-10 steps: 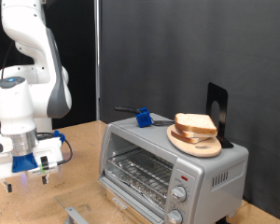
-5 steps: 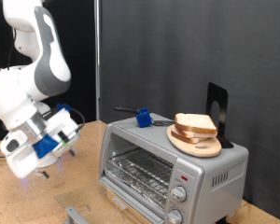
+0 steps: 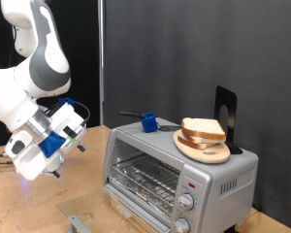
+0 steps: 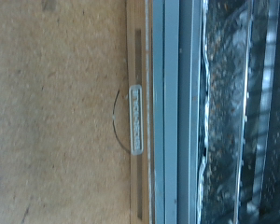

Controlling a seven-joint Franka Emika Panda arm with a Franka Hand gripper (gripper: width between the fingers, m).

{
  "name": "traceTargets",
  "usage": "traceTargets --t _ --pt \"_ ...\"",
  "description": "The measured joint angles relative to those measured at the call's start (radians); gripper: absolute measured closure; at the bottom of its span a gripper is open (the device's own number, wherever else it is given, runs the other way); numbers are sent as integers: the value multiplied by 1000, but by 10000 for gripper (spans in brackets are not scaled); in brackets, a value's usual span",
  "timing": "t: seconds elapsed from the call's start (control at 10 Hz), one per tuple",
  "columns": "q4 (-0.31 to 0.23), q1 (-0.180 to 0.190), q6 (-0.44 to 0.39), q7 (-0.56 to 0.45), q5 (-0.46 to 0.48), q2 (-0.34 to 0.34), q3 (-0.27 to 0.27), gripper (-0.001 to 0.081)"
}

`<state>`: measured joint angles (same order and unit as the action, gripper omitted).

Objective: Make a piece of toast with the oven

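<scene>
The silver-grey oven (image 3: 175, 175) stands at the exterior view's right, its wire rack showing through the front. On its top a round wooden plate (image 3: 211, 152) carries stacked bread slices; the piece of toast (image 3: 202, 126) is the pale top slice. My gripper (image 3: 58, 167) hangs tilted above the wooden table to the left of the oven, apart from it. Its fingers look spread with nothing between them. The wrist view shows the oven's lower front (image 4: 177, 112) and rack (image 4: 243, 112), but no fingers.
A blue object with a dark handle (image 3: 147, 121) lies on the oven's top at the back. A black stand (image 3: 226, 112) rises behind the plate. A grey bar (image 3: 78, 224) lies low before the oven. A small grey bar with a wire (image 4: 135, 117) shows on the wood.
The arm has swung from pointing straight down to tilted, and the hand has risen and moved right towards the oven. The bread and the oven have not moved.
</scene>
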<state>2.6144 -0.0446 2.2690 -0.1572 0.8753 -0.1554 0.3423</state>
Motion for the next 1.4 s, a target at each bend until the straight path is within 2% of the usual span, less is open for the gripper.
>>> traceTargets --t 0.6,0.8,0.9,1.1,1.2,1.4 --pt "-156 -4 -113 45 11 10 9 -2" --pt "-166 -4 -116 66 9 10 1 -2" --pt "-166 1 -110 48 69 10 -1 -2" --pt "-175 33 -102 -26 265 -6 -22 -2" --pt "-180 49 -100 -39 317 -20 -38 -2" --pt "-189 73 -124 -66 315 -55 -71 -2"
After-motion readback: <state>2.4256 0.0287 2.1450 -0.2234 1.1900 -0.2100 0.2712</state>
